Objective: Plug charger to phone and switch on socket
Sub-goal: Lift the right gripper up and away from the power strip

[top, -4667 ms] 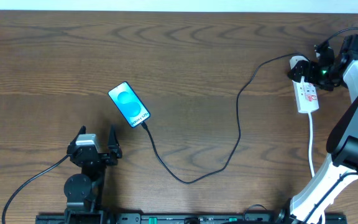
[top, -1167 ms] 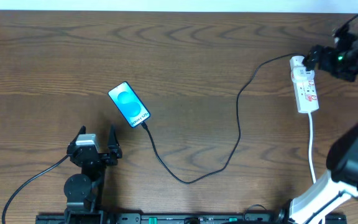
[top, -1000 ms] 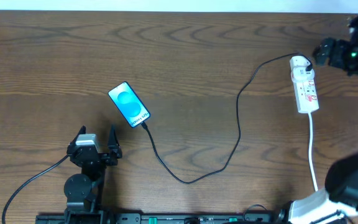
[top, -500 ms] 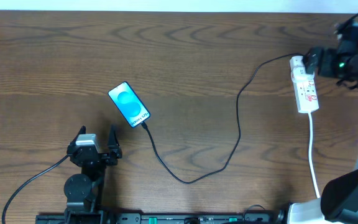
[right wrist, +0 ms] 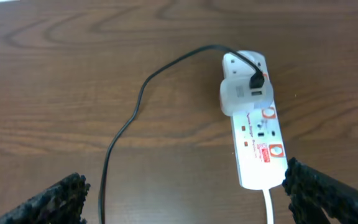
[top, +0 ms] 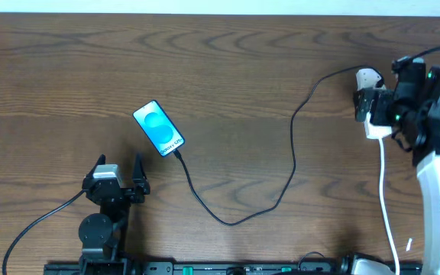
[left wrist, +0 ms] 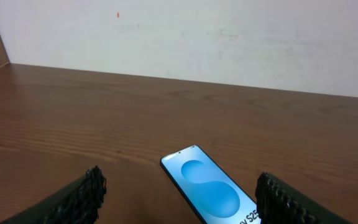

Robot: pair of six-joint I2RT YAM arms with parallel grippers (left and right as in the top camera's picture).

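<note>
The phone (top: 159, 127) lies face up with a blue screen, left of centre; in the left wrist view it (left wrist: 211, 194) sits ahead between the fingers. The black charger cable (top: 293, 156) runs from the phone's lower end in a loop to a white adapter (right wrist: 244, 92) on the socket (top: 377, 131). In the right wrist view the socket (right wrist: 258, 144) shows red marks and the cable (right wrist: 113, 152) curves away. My right gripper (top: 374, 107) is open over the socket's middle, its fingers (right wrist: 188, 202) wide apart and empty. My left gripper (top: 121, 179) is open and empty, below the phone (left wrist: 179, 210).
The socket's white cord (top: 386, 198) runs down toward the front edge beside my right arm's base. A black lead (top: 40, 218) trails from my left arm to the front left. A white wall (left wrist: 185, 37) stands behind the table.
My right gripper has swung from the far right of the socket's top end back over the socket's middle, now covering it from above. The left arm, phone and cable have not moved.
</note>
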